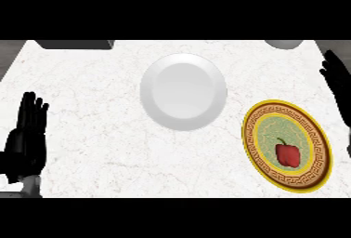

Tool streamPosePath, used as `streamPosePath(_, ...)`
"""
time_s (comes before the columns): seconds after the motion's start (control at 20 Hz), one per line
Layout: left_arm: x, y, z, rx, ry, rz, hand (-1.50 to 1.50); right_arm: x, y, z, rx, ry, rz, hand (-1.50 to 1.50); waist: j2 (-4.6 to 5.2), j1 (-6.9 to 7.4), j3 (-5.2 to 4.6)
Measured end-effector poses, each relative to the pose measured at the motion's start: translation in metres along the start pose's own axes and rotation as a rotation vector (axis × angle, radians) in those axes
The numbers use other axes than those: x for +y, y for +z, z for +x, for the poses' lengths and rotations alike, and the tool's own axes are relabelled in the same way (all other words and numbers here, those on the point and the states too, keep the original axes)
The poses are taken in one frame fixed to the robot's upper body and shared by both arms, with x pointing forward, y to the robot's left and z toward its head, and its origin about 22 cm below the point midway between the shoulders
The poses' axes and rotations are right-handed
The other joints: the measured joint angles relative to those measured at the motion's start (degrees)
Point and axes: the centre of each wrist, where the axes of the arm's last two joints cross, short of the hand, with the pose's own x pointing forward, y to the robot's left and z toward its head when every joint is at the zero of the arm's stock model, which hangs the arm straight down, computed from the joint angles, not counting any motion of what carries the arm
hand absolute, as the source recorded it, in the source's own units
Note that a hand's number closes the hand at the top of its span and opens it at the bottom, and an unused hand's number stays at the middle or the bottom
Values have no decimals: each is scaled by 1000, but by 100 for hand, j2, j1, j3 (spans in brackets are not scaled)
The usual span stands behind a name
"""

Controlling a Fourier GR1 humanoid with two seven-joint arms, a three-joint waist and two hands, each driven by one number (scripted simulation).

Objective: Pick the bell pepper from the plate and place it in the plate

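Bell pepper [288, 155] on gold-rimmed plate [270, 118], lower right; white plate [184, 91] upper centre. Left robot hand [27, 135], right robot hand [337, 81] straight-fingered, empty.

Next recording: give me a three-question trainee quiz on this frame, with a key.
1. True or false: the bell pepper lies on the white plate.
2. Which hand is nearer the patterned plate? A) left hand B) right hand
3. Fill in: both hands are ____ (open or shut).
Key: 1 false, it lies on the patterned plate; 2 B; 3 open.
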Motion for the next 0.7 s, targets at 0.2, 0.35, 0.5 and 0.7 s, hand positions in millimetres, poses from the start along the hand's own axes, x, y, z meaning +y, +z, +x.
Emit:
streamPosePath(0.2, -2, 8, -15, 100, -47, -34, 0, 7, 6, 8, -112, -155, 148, 150, -80, -82, 96)
streamPosePath(0.35, -3, 16, -27, 194, -92, -72, 0, 5, 10, 23, -253, -164, 267, 150, -111, -226, 104)
streamPosePath(0.5, -5, 26, -37, 270, -105, -103, 0, -20, 15, 42, -401, 163, 218, 150, -131, -360, 106)
streamPosePath(0.7, -13, 29, -40, 330, -117, -141, 0, -7, 39, -21, -435, 48, 135, -150, -96, -373, 162)
